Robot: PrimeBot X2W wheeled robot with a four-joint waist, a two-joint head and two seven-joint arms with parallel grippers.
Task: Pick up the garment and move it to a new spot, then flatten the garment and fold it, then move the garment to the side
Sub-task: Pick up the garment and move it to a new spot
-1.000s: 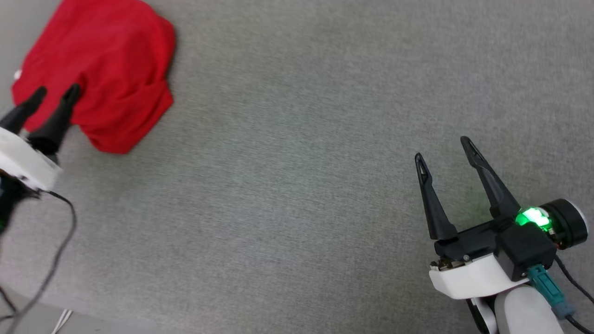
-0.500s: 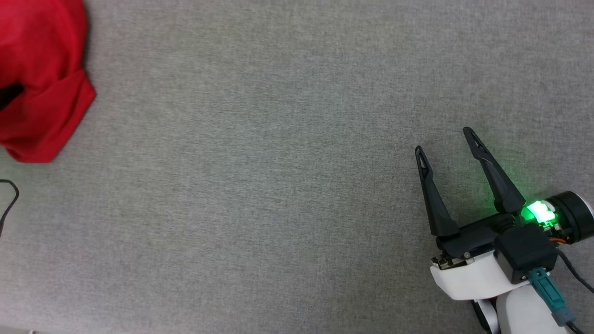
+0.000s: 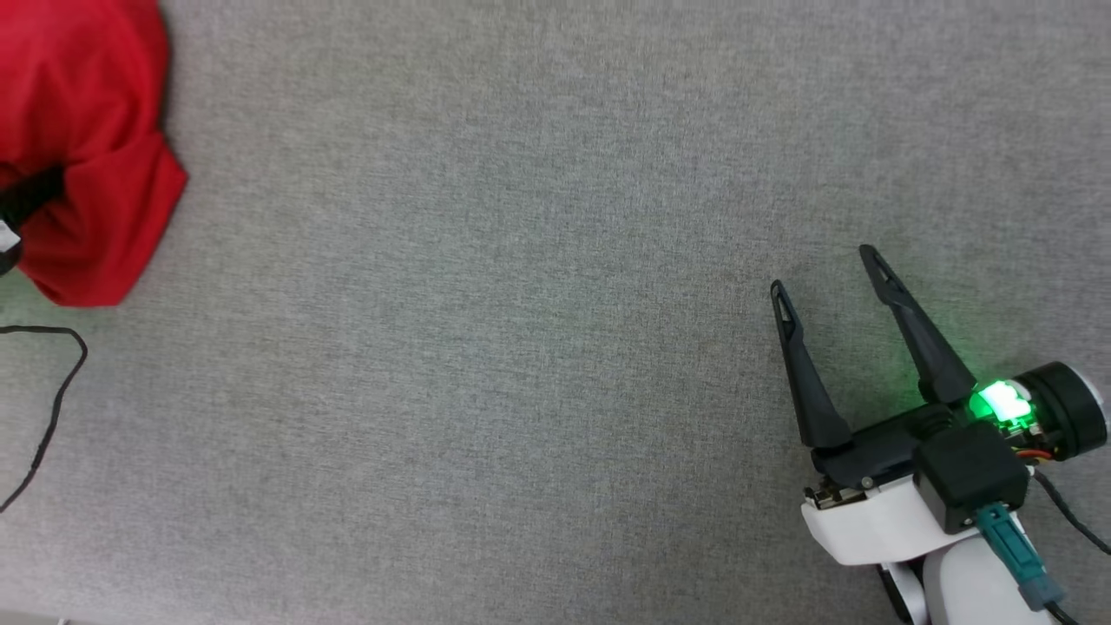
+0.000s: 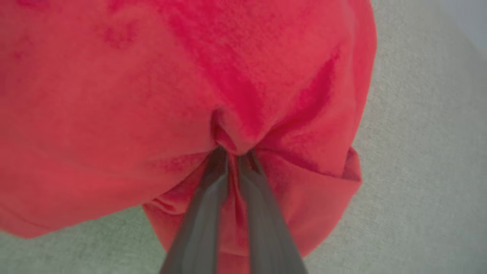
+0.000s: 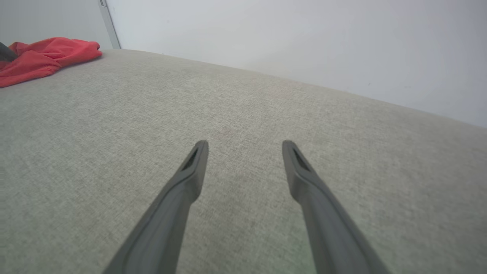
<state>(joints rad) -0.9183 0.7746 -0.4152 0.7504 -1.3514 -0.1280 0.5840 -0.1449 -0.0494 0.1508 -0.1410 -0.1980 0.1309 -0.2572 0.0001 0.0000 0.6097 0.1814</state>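
Observation:
The garment (image 3: 87, 130) is a bright red crumpled heap at the far left of the grey surface; its white sleeves and lettering are hidden. My left gripper (image 3: 48, 184) sits at that view's left edge, its dark fingers sunk into the cloth. In the left wrist view the left gripper (image 4: 233, 150) is shut on a pinched fold of the garment (image 4: 152, 76). My right gripper (image 3: 823, 272) stands open at the lower right, far from the shirt, with nothing between its fingers. In the right wrist view the right gripper (image 5: 245, 144) points across bare fabric, and the garment (image 5: 42, 57) lies at the far left.
A wide grey woven surface (image 3: 521, 347) stretches between the two arms. A black cable (image 3: 52, 391) loops at the left edge. Beyond the surface's far edge stands a pale wall (image 5: 304, 38).
The head camera has swung, so the garment sits farther left in the picture. The left gripper, open over the shirt a second ago, has shut on a fold. The right gripper has barely moved.

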